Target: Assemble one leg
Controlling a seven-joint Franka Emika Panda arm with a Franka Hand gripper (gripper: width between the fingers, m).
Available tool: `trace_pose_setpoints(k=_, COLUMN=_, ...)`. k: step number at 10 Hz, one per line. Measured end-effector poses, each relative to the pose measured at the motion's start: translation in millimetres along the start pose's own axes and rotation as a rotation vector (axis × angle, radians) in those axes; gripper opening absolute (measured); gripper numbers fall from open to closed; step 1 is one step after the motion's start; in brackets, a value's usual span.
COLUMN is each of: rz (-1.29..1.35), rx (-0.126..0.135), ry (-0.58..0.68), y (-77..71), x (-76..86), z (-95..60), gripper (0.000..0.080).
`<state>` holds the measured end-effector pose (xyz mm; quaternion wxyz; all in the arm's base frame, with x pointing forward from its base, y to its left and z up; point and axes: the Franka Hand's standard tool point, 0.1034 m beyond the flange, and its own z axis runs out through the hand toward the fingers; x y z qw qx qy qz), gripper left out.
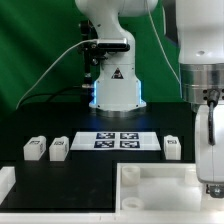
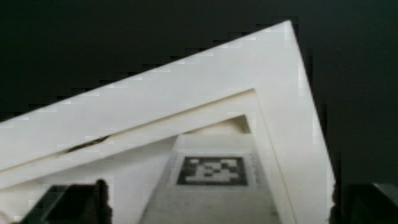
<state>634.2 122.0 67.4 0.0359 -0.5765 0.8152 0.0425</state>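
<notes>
In the exterior view three small white legs stand on the black table: two at the left (image 1: pixel 36 148) (image 1: pixel 59 148) and one at the right (image 1: pixel 172 149). The large white panel (image 1: pixel 150 188) lies in front. My gripper (image 1: pixel 212 186) hangs at the exterior view's right, over the panel's right edge. In the wrist view the gripper (image 2: pixel 228 212) is open, with its dark fingers (image 2: pixel 71 205) far apart over a corner of the panel (image 2: pixel 267 80). A black-and-white marker tag (image 2: pixel 215 170) lies on a pale strip between them. I cannot tell whether that strip is a leg.
The marker board (image 1: pixel 120 140) lies in front of the robot base (image 1: pixel 115 90). A white block (image 1: pixel 5 182) sits at the exterior view's left edge. A green curtain hangs behind.
</notes>
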Motion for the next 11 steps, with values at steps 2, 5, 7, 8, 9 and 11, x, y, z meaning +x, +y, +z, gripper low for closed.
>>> trace_pose_setpoints(k=2, rz=-0.007, rx=0.007, ry=-0.007, y=7.1, x=-4.8, z=-6.6, gripper=0.0647)
trace_pose_setpoints(k=5, rz=-0.016, rx=0.004, ry=-0.031, y=23.9, x=-14.8, z=-28.5, gripper=0.0648)
trace_pose_setpoints(k=7, rz=-0.019, rx=0.001, ry=-0.027, y=24.4, x=-13.5, z=-25.4, gripper=0.0648)
trace_pose_setpoints(k=8, rz=-0.020, rx=0.001, ry=-0.027, y=24.5, x=-13.7, z=-25.4, gripper=0.0648)
trace_pose_setpoints(k=9, rz=-0.021, rx=0.001, ry=-0.027, y=24.5, x=-13.7, z=-25.3, gripper=0.0648)
trace_pose_setpoints(k=11, rz=-0.021, rx=0.001, ry=-0.027, y=24.6, x=-13.7, z=-25.3, gripper=0.0648)
